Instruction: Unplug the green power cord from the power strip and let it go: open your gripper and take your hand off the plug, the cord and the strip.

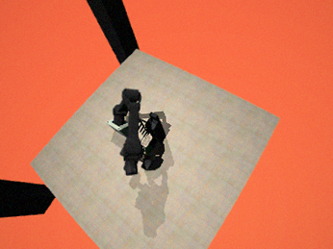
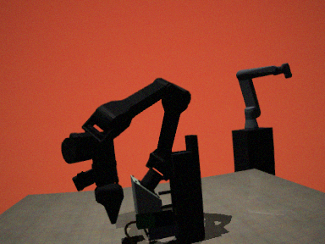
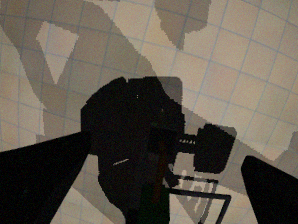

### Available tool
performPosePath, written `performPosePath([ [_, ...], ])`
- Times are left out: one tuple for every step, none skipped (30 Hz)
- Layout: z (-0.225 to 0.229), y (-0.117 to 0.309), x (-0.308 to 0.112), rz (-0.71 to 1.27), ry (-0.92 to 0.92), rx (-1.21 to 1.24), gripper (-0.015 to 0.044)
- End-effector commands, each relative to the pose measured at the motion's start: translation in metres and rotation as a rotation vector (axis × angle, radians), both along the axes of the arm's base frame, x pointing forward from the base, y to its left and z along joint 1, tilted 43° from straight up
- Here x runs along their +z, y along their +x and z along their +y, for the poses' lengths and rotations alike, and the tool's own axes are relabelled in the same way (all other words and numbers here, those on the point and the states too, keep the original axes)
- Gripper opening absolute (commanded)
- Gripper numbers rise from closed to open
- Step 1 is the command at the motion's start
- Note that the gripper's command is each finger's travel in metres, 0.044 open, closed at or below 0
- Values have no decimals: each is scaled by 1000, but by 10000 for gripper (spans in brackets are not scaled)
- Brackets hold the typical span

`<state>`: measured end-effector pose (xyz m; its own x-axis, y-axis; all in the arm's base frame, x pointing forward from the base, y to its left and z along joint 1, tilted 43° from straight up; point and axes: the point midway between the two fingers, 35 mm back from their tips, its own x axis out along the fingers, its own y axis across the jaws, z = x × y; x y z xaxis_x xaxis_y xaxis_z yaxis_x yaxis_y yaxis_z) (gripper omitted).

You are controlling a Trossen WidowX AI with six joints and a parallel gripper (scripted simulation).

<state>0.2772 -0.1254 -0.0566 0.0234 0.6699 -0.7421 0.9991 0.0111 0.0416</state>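
Observation:
My gripper [image 2: 113,220] [image 3: 169,152] is open, with its fingers wide apart and nothing held between them. In the exterior view its tip hangs left of a dark green block [image 2: 145,220] [image 3: 155,206], with a visible gap. In the wrist view the green shows at the bottom, between the lines of the fingers. A thin brown-orange strip [image 3: 160,172] runs up from it to a dark mass [image 3: 132,115]. A dark cord [image 2: 129,224] curves down beside the block. Plug and power strip are too dark to tell apart, and I cannot tell whether the plug is seated.
A tall black upright [image 2: 186,195] stands right of the green block. A pale panel [image 2: 145,199] [image 1: 117,126] leans by the arm's base. Thin black frame bars [image 3: 200,193] stick out beside the green piece. Another arm [image 2: 250,95] stands on a black pedestal [image 2: 254,150] farther back.

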Motion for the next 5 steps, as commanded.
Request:
performPosePath([
  [-1,0,0,-1,-2,4,440],
  [-1,0,0,-1,-2,4,440],
  [-1,0,0,-1,-2,4,440],
  [-1,0,0,-1,-2,4,440],
  [-1,0,0,-1,-2,4,440],
])
